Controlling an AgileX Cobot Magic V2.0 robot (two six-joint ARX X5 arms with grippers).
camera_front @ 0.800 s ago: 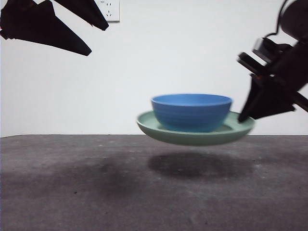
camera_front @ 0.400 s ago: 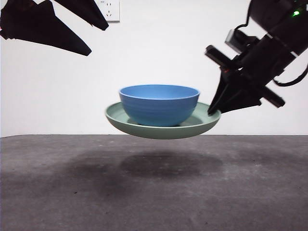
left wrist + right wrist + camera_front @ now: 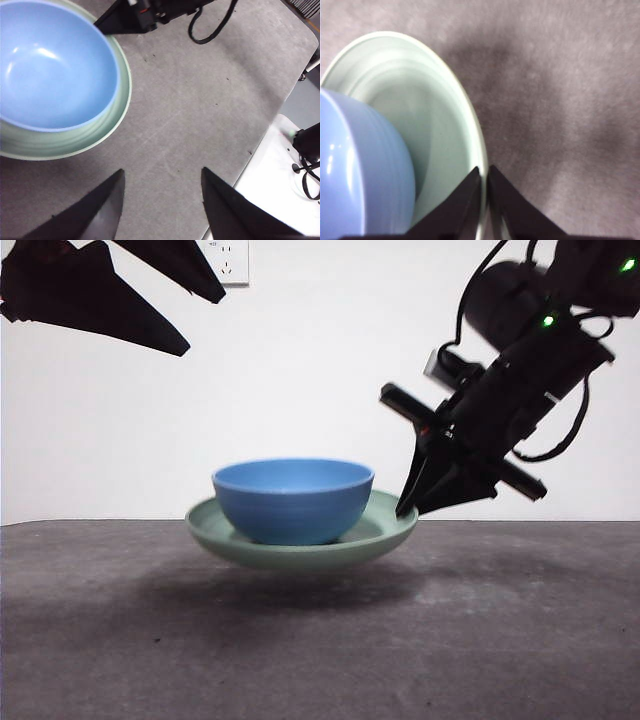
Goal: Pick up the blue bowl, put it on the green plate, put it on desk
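Observation:
The blue bowl (image 3: pixel 292 502) sits inside the green plate (image 3: pixel 300 555), and the pair hangs very low over the desk (image 3: pixel 320 650), its shadow right beneath it. My right gripper (image 3: pixel 405 510) is shut on the plate's right rim, one jaw inside the rim and one outside. In the right wrist view the right gripper (image 3: pixel 484 172) pinches the plate (image 3: pixel 435 115) edge beside the bowl (image 3: pixel 355 170). My left gripper (image 3: pixel 162 175) is open and holds nothing, well above the bowl (image 3: pixel 50 70) and plate (image 3: pixel 60 145); it shows as the left gripper (image 3: pixel 205 320) at the top left.
A wall socket (image 3: pixel 228 260) sits on the white wall behind. The left wrist view shows the desk's edge with a white base (image 3: pixel 280 170) and cables beyond it. Bare desk lies in front of and left of the plate.
The right gripper has carried the plate with the bowl to the left and downward, from clearly above the desk to just over its surface. The left arm has not moved.

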